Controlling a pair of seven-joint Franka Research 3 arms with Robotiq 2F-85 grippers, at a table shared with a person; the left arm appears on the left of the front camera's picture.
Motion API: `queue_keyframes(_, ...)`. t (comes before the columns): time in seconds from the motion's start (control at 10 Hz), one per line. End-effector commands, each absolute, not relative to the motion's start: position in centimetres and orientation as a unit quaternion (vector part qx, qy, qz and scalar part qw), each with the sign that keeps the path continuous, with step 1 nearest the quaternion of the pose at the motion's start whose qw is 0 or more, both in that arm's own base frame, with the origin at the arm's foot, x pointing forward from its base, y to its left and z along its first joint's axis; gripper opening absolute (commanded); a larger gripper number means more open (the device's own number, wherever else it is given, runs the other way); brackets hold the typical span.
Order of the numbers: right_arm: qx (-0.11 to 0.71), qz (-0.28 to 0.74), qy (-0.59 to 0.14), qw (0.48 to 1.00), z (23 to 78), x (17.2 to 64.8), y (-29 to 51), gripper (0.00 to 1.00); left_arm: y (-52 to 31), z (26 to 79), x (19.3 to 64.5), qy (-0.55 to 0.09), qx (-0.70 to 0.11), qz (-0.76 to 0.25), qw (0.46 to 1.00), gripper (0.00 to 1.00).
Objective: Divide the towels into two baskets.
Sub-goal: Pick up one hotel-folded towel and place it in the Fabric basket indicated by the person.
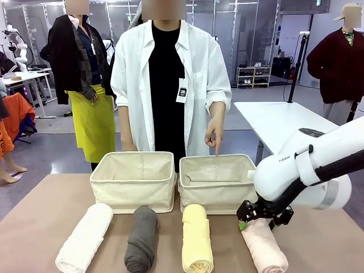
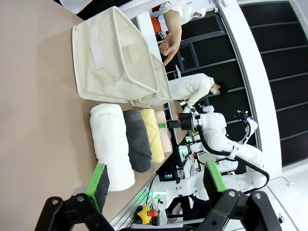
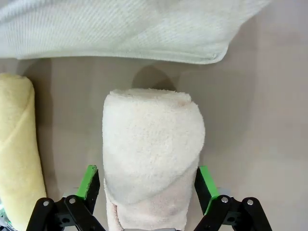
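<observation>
**A:** What lay across the front view, starting at the left?

**B:** Four rolled towels sat in a row along the bottom of the frame on the brown surface [image 1: 40, 210]. The white towel [image 1: 85, 239] was at lower left. Next came the dark grey towel [image 1: 141, 239], then the pale yellow towel [image 1: 197, 244], and the pale pink towel [image 1: 266, 250] at lower right. Each lay apart from its neighbour, with its length running toward the baskets.

**A:** And the baskets?

**B:** They stood behind the row, in the middle of the frame. The left basket [image 1: 132, 196] and the right basket [image 1: 216, 198] were side by side, their facing walls nearly touching. A person in a white shirt stood at the far edge of the surface. The person's hand [image 1: 214, 132] pointed one finger down over the right basket's far rim.

**A:** How did the left end effector stand?

**B:** In the left wrist view, the left end effector [image 2: 156, 179] was spread wide. Its green pads sat well apart at the bottom of the frame, and the white towel's end showed just past one pad.

**A:** And the right one?

**B:** At lower right of the front view, the right end effector [image 1: 259, 219] sat low over the basket-side end of the pale pink towel. In the right wrist view its jaws were wide, with one green pad on each side of the roll, just beside it. I couldn't tell whether the pads touched the cloth.
</observation>
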State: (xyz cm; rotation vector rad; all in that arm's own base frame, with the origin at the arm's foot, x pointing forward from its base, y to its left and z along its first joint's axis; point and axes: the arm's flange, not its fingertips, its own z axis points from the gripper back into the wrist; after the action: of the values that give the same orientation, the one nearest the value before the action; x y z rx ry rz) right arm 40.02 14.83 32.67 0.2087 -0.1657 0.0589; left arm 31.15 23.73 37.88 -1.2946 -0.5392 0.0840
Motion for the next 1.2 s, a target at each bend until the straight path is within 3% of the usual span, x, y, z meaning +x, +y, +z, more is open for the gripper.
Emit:
queue_keyframes(0.0, 0.083, 0.039, -0.073, 0.993, 32.0, 37.4, 15.8, 1.0, 23.9, 37.9, 30.9, -0.249, -0.595, 0.038, 0.763, 1.0)
queue_keyframes(0.1, 0.082, 0.039, -0.07, 0.993, 31.8, 37.4, 15.8, 1.0, 23.9, 37.9, 30.9, -0.249, -0.595, 0.038, 0.763, 1.0)
queue_keyframes(0.2, 0.08, 0.04, -0.069, 0.994, 31.7, 37.5, 15.6, 0.84, 23.9, 37.9, 30.9, -0.249, -0.595, 0.038, 0.763, 1.0)
queue_keyframes(0.3, 0.076, 0.039, -0.069, 0.994, 31.8, 37.5, 15.3, 0.81, 23.9, 37.9, 30.9, -0.249, -0.595, 0.038, 0.763, 1.0)
queue_keyframes(0.4, 0.076, 0.039, -0.067, 0.994, 31.9, 37.4, 15.2, 0.65, 23.9, 37.9, 30.9, -0.249, -0.595, 0.038, 0.763, 1.0)
queue_keyframes(0.5, 0.079, 0.038, -0.065, 0.994, 31.8, 37.5, 15.0, 0.62, 23.9, 37.9, 30.9, -0.249, -0.595, 0.038, 0.763, 1.0)
queue_keyframes(0.6, 0.077, 0.038, -0.063, 0.994, 31.8, 37.5, 14.8, 0.46, 23.9, 37.9, 30.9, -0.249, -0.595, 0.038, 0.763, 1.0)
queue_keyframes(0.7, 0.074, 0.041, -0.061, 0.995, 31.9, 37.3, 14.6, 0.42, 23.9, 37.9, 30.9, -0.249, -0.595, 0.038, 0.763, 1.0)
queue_keyframes(0.8, 0.076, 0.041, -0.068, 0.994, 32.3, 37.3, 14.6, 0.27, 23.9, 37.9, 30.9, -0.249, -0.595, 0.038, 0.763, 1.0)
queue_keyframes(1.1, 0.092, 0.204, -0.099, 0.97, 42.4, 37.0, 14.6, 0.27, 23.9, 37.9, 30.9, -0.249, -0.595, 0.038, 0.763, 1.0)
